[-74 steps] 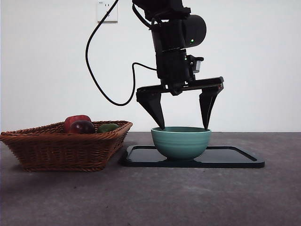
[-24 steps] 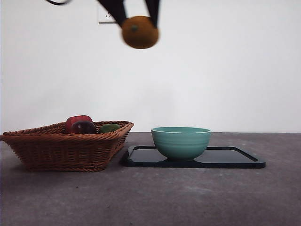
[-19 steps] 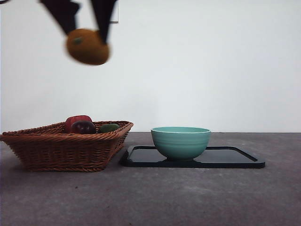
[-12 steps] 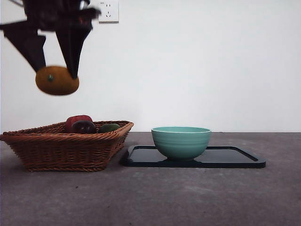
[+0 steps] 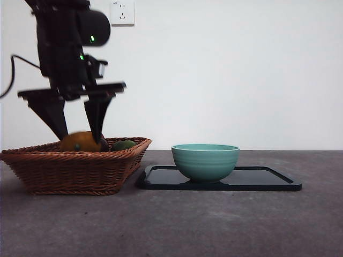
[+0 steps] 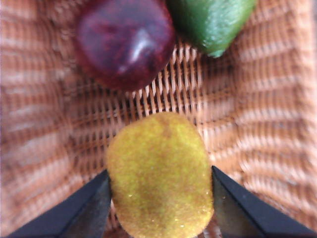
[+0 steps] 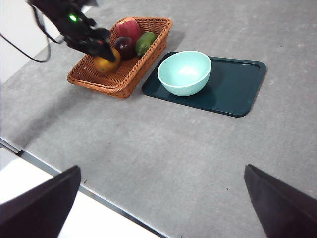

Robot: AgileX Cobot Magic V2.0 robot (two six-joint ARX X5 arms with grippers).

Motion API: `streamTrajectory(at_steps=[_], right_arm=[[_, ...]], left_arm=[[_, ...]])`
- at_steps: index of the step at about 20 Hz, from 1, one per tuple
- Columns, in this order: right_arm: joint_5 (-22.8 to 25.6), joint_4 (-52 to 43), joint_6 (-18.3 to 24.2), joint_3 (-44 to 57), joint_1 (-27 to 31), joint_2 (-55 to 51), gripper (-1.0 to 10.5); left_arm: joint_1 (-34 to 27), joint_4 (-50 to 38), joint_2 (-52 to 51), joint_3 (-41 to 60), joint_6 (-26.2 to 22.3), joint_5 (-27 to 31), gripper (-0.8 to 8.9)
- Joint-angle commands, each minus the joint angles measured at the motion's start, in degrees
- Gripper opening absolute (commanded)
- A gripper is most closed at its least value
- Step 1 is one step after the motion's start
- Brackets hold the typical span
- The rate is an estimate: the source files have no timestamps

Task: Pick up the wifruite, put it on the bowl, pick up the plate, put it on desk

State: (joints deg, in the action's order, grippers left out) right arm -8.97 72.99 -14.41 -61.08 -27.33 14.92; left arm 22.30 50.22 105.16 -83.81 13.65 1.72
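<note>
Bench (image 5: 177,225): grey, bare in foreground. Basket (image 5: 75,168) at left, black tray (image 5: 268,179) just beside it at right, bowl (image 5: 206,161) standing on tray's left part. Left gripper (image 5: 77,136) lowered into basket, clamped on wifruite (image 6: 159,173) above wicker floor; purple fruit (image 6: 126,42) and green fruit (image 6: 213,22) lie near it. Right gripper (image 7: 161,208) spread wide, high over bench, well apart from everything.

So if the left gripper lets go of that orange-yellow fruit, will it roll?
Probably not far: the wifruite is rounded, but the wicker basket weave and sloped walls should check it. Its dull skin looks grippy, not slippery, between the left gripper.
</note>
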Motion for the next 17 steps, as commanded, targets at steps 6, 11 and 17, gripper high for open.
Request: streamTrajectory(at_steps=[6, 11, 17], right_arm=[[0.1, -1.0, 0.1, -0.5, -0.3, 0.1, 5.9], [0.1, -2.7, 0.1, -0.5, -0.3, 0.1, 5.9], [0.0, -3.3, 0.1, -0.5, -0.3, 0.1, 5.9]], left_arm=[[0.3, 1.2, 6.9, -0.6, 0.3, 0.2, 2.49], [0.3, 1.8, 6.8, -1.5, -0.2, 0.2, 5.46], [0.3, 4.9, 3.3, -6.0, -0.8, 0.2, 5.60]])
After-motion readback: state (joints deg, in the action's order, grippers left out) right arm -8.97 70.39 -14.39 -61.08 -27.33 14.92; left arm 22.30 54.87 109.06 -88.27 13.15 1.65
